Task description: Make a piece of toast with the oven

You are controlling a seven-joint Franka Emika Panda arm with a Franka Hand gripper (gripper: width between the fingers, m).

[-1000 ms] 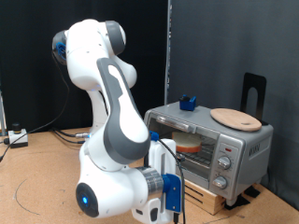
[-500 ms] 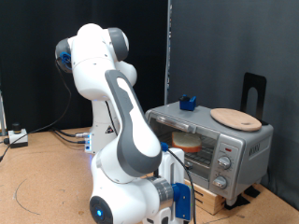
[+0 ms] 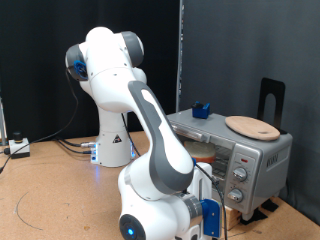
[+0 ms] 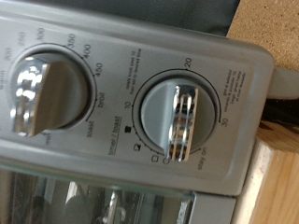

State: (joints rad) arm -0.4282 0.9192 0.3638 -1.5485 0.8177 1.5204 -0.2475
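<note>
Toast (image 3: 203, 152) lies inside the oven (image 3: 262, 160), behind the arm. Wrist view faces two knobs (image 4: 182, 119); claw's grip state cannot be told.

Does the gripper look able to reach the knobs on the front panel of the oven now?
Probably yes. The wrist view looks straight at two knobs at close range with nothing between; in the exterior view the arm's end hangs low before the oven. The gripper's fingers do not show.
</note>
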